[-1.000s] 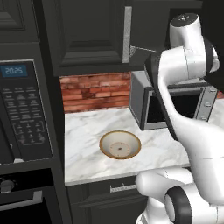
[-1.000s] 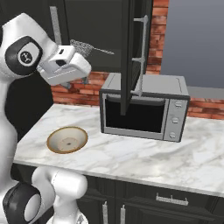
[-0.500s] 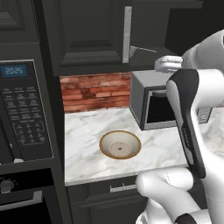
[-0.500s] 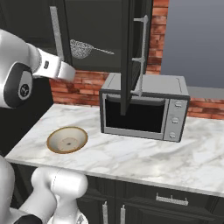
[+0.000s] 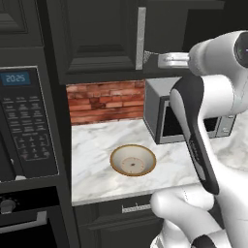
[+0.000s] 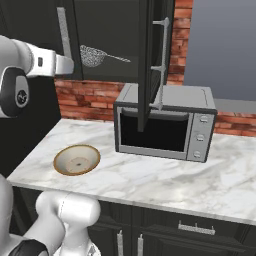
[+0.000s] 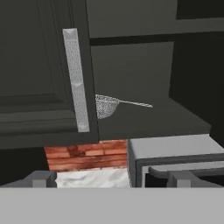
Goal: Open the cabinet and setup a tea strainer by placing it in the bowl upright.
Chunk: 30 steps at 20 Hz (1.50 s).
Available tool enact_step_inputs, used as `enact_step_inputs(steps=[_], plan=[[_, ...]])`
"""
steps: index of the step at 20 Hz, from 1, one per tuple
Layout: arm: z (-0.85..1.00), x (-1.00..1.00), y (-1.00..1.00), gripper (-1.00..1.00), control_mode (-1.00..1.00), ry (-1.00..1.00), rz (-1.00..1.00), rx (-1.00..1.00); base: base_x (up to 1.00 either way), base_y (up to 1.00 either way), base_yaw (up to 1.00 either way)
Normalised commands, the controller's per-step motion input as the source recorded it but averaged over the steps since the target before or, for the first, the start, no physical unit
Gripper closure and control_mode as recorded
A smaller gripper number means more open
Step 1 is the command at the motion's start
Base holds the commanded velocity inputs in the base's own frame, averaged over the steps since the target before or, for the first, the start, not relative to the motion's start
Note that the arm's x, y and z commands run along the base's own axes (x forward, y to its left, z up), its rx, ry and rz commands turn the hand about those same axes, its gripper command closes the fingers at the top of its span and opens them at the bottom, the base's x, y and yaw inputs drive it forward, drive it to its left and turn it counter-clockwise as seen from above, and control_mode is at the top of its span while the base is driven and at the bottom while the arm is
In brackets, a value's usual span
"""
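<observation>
The cabinet [image 6: 107,30] has its right door [image 6: 145,65] swung wide open and its left door [image 5: 99,36] shut. On the shelf inside lies the tea strainer [image 6: 92,55], a silver mesh basket [image 7: 106,105] with its thin wire handle pointing right. My gripper [image 6: 70,65] hangs open just in front of the cabinet's lower edge, short of the strainer and holding nothing. In the hand view the gripper [image 7: 109,179] points at the shelf, its fingertips [image 7: 41,178] far apart. The bowl [image 5: 133,160] sits on the marble counter below, also seen from the right as the bowl [image 6: 76,159].
A silver microwave [image 6: 162,122] stands on the counter under the open door. The shut left door's silver bar handle [image 7: 76,78] is close to my hand's left. A tall black oven panel [image 5: 26,121] bounds the counter's left side. Red brick backs the counter.
The arm has drawn back, bringing the hand level and pointing toward the open cabinet. The strainer, bowl and doors have not moved. The jaws stayed open.
</observation>
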Motion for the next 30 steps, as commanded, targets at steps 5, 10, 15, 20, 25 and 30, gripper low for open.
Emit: enact_step_inputs(steps=[5,10,15,20,25,30], plan=[[0.05,0.46,0.41,-1.00,-1.00,0.03,-0.04,-0.01,0.00,0.00,0.00],[0.02,0.52,0.32,-1.00,-1.00,0.04,0.00,-0.01,0.00,0.00,0.00],[0.00,0.42,0.13,-1.00,-1.00,0.00,0.00,0.00,0.00,0.00,0.00],[0.00,0.51,0.00,-1.00,-1.00,0.01,0.00,0.00,0.00,0.00,0.00],[0.00,0.55,0.00,-1.00,-1.00,0.03,0.00,0.00,0.00,0.00,0.00],[0.02,0.45,0.02,-1.00,-1.00,0.02,0.00,0.00,0.00,0.00,0.00]])
